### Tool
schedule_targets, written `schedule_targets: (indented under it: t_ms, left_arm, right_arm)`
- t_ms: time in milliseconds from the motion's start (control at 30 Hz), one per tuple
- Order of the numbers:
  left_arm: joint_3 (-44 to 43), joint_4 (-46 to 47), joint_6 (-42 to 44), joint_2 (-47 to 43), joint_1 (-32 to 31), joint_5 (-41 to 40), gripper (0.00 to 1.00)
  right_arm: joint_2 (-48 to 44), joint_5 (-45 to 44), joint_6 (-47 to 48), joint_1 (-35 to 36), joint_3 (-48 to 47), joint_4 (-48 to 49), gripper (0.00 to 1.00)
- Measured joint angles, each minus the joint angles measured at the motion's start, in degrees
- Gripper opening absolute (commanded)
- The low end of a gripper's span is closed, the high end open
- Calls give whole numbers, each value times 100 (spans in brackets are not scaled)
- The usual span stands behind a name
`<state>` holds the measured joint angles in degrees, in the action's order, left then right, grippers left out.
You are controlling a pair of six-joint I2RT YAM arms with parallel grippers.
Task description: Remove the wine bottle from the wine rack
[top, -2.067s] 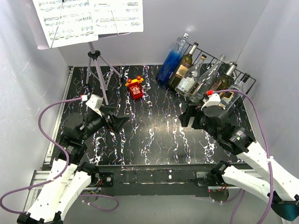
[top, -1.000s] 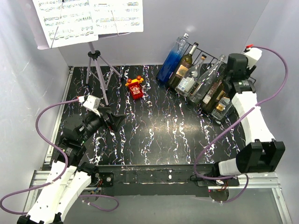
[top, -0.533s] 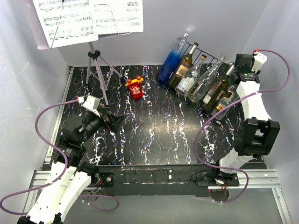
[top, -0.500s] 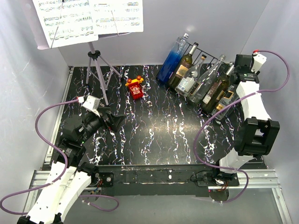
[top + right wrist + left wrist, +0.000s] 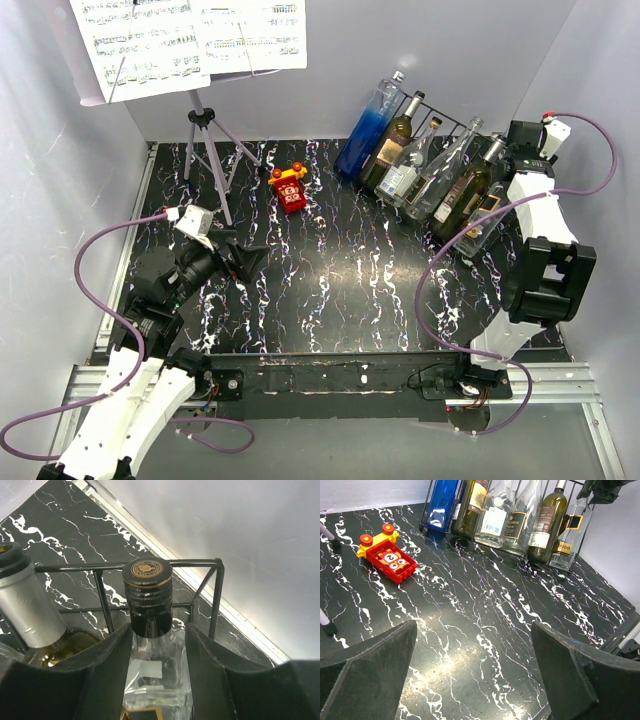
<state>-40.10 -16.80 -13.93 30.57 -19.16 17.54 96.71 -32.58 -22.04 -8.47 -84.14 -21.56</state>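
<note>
- Right wrist view: my right gripper (image 5: pixel 159 627) has swung onto the end wine bottle (image 5: pixel 147 582), which stands in the wine rack (image 5: pixel 200 563); clamped or not, I cannot tell.
- My left gripper (image 5: pixel 474 627) gapes idle; lifting comes next.

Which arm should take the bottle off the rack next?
Right. The right gripper is at the wine rack's right end, its open fingers on either side of the clear black-capped bottle's neck. The left gripper is open too, but sits across the table, well short of the rack.

Left tool (image 5: pixel 472 630) spread wide; right arm (image 5: pixel 540 220) outstretched, right tool (image 5: pixel 159 630) parted.
</note>
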Motion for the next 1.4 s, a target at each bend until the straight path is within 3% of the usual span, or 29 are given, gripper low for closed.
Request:
schedule_targets:
  t_ms: [400, 567, 733, 833, 867, 1133, 1400]
  left_arm:
    - [0, 2, 0, -15, 0, 0, 98]
    - [0, 2, 2, -17, 0, -2, 98]
    - [0, 2, 2, -61, 0, -28, 98]
    - [0, 2, 2, -96, 0, -46, 98]
    - [0, 2, 4, -103, 0, -48, 98]
    - [0, 2, 4, -120, 0, -59, 98]
    - [0, 2, 2, -149, 0, -59, 98]
  right_arm:
    - [382, 391, -22, -208, -2, 273, 54]
    - [391, 487, 57, -286, 83, 540, 47]
    - [424, 715, 271, -369, 179, 835, 24]
    - [332, 820, 330, -393, 400, 1178, 3]
    - [284, 872, 374, -402, 490, 1298, 1]
    - [-238, 1185, 546, -442, 1147, 1902, 1]
    - [-1196, 894, 673, -173, 2026, 2500, 1]
